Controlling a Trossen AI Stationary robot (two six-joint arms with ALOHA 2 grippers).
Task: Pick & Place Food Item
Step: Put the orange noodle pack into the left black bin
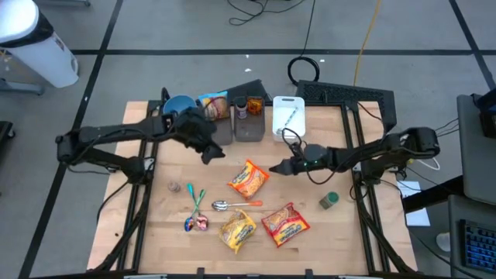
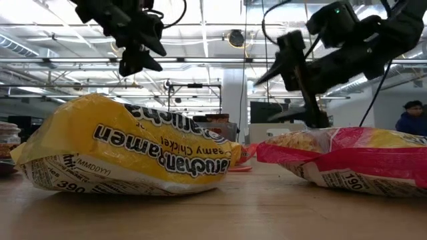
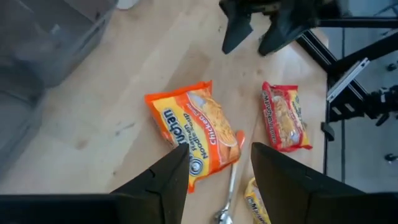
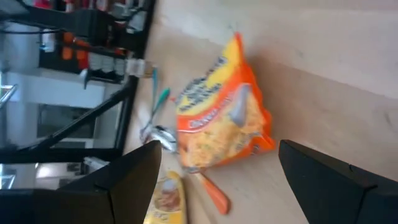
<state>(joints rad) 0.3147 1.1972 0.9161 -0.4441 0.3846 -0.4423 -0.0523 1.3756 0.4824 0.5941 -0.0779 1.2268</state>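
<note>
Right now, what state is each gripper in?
Left gripper: open, holding nothing.
Right gripper: open, holding nothing, beside the orange ramen packet.

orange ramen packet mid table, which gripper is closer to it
Right. The right gripper is open just beside the orange ramen packet; the left gripper hangs open farther off, toward the bins.

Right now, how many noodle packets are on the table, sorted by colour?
Orange packet: 1
Yellow packet: 1
Red packet: 1
Total: 3 on the wooden table
</note>
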